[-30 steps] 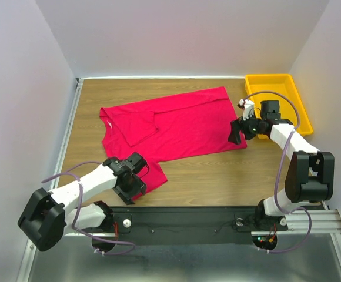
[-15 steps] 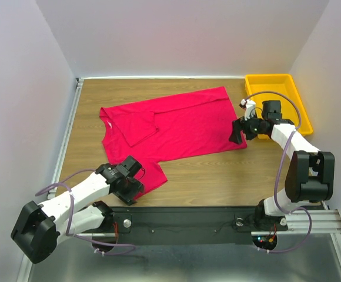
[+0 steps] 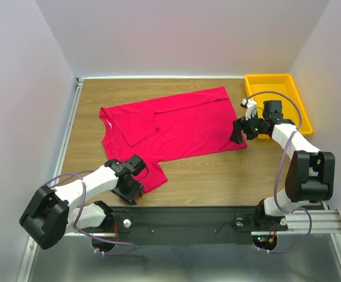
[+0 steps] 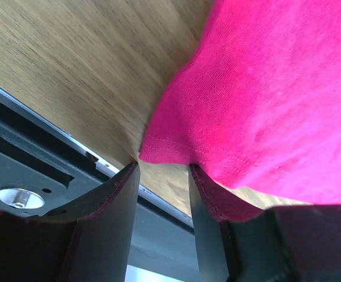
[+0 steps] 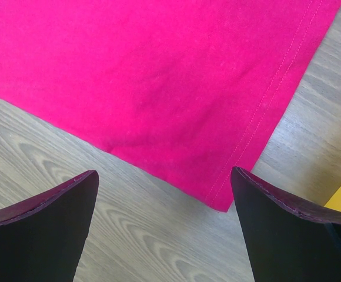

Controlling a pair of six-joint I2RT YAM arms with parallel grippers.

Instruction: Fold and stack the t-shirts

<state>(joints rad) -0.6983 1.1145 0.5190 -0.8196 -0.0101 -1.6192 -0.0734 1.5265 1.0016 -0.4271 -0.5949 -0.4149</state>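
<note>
1. A plain crimson-pink short-sleeved cloth t-shirt (image 3: 176, 126) lay spread flat on the brown wooden table (image 3: 217, 170). Its collar pointed left and its hem pointed right.
2. One sleeve was folded in over the chest. The other sleeve reached toward the table's near edge, close to the black metal rail (image 3: 188, 220) that carried the arms.
3. A rectangular yellow plastic tray (image 3: 270, 88) stood in the far right corner of the table, near the shirt's hem but apart from it. Its floor showed plain yellow, and the shirt lay wholly outside it.
4. The right arm's lilac cable (image 3: 276, 94) arched over the tray's near part.
5. The left gripper (image 4: 163, 170) sat low at the near sleeve. Its fingers stood a narrow way apart, with wood and rail showing through the gap. The sleeve's stitched corner lay right at the mouth of that gap and was not pinched.
6. The right gripper (image 5: 163, 173) was over the near right corner of the hem with its fingers spread wide. The double-stitched corner lay between them in the wrist view, ungrasped. Whether the fingertips touched the table could not be told.
</note>
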